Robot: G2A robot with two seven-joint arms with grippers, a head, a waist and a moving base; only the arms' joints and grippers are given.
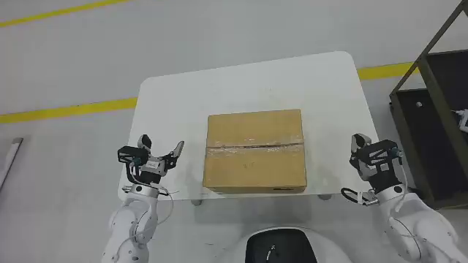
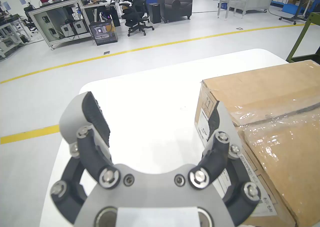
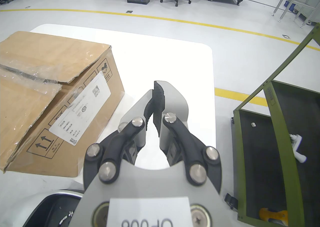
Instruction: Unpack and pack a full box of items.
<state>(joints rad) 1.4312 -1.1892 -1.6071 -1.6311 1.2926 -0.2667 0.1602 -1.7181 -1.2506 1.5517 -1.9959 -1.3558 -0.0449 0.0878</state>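
Observation:
A brown cardboard box (image 1: 254, 150) sits closed on the white table (image 1: 241, 88), its top seam covered with loose clear tape; it also appears as the box (image 2: 272, 123) beside the left fingers and the box (image 3: 47, 92) with a white label on its side. My left gripper (image 1: 161, 152) hovers over the table's near left corner, just left of the box, open and empty; seen close as the gripper (image 2: 152, 112). My right gripper (image 1: 360, 147) is off the table's near right corner, shut with nothing in it, as the gripper (image 3: 155, 99) shows.
A dark green metal cart (image 1: 431, 117) stands right of the table; the cart (image 3: 272, 138) holds a white part and a yellow-handled tool on its shelf. Yellow floor lines run behind the table. Bare tabletop lies behind and on both sides of the box.

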